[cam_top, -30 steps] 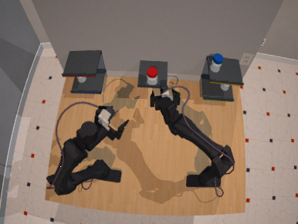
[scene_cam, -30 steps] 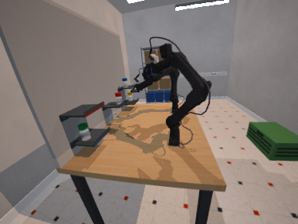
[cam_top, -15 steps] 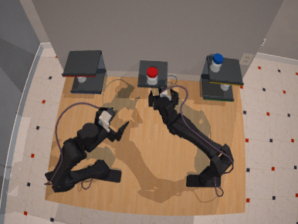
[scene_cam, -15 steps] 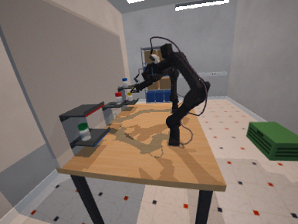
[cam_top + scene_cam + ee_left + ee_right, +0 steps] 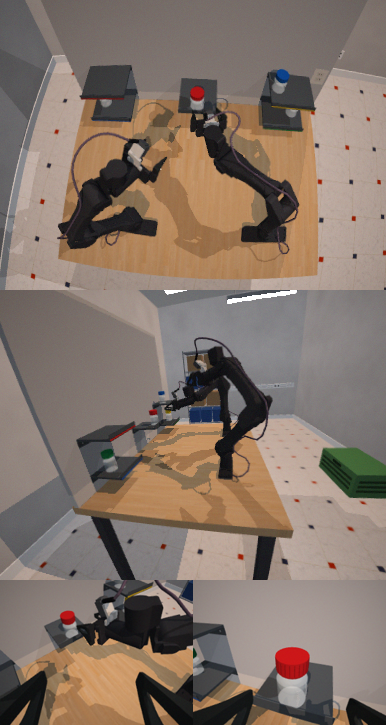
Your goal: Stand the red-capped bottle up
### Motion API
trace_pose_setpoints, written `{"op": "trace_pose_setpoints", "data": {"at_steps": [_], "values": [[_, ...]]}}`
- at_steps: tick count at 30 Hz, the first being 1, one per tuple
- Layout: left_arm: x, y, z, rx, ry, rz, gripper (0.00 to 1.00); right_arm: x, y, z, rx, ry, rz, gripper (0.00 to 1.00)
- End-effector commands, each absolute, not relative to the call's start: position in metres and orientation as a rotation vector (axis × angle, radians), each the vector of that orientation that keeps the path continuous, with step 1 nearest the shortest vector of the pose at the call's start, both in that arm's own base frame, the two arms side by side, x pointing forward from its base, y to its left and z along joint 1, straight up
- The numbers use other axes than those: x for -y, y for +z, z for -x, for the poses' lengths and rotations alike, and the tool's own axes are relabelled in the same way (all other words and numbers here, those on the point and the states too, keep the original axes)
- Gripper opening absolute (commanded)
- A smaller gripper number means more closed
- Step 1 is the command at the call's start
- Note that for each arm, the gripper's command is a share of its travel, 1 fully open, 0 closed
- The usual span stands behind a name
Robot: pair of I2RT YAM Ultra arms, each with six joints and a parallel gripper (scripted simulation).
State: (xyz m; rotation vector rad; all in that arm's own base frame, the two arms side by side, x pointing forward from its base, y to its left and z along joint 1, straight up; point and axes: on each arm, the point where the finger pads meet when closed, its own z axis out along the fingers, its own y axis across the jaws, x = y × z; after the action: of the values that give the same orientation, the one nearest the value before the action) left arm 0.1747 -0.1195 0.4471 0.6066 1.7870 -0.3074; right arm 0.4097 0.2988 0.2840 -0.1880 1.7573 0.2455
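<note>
The bottle with the red cap (image 5: 197, 97) stands upright on the small dark middle ledge (image 5: 198, 95) against the wall. It also shows in the right wrist view (image 5: 291, 677) and the left wrist view (image 5: 68, 620). My right gripper (image 5: 202, 119) is open and empty, just in front of this bottle, with its fingers spread to either side and not touching it. My left gripper (image 5: 160, 167) is open and empty over the table, left of centre. The ledge with the greenish strip (image 5: 281, 129) is the lower one of the right shelf unit.
A blue-capped bottle (image 5: 281, 81) stands on the right unit's upper, yellow-strip ledge, and a yellow-capped bottle (image 5: 291, 113) stands below it. The left shelf unit (image 5: 107, 92) has a red-strip ledge above and a blue-strip ledge holding a green-capped bottle (image 5: 109, 460).
</note>
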Motion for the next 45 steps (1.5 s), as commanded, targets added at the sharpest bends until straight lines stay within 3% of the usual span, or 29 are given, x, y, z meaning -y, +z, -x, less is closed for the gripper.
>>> {"op": "trace_pose_setpoints", "data": {"at_steps": [1, 15, 45], "values": [[0.112, 0.464, -0.168, -1.744, -0.328, -0.571, 0.89, -0.308, 0.284, -0.428, -1.616, 0.274, 0.206, 0.94], [0.116, 0.458, -0.171, -1.762, -0.323, -0.582, 0.89, -0.317, 0.237, -0.464, -1.544, 0.244, 0.23, 0.94], [0.116, 0.458, -0.171, -1.762, -0.323, -0.582, 0.89, -0.327, 0.239, -0.492, -1.553, 0.246, 0.243, 0.94]]}}
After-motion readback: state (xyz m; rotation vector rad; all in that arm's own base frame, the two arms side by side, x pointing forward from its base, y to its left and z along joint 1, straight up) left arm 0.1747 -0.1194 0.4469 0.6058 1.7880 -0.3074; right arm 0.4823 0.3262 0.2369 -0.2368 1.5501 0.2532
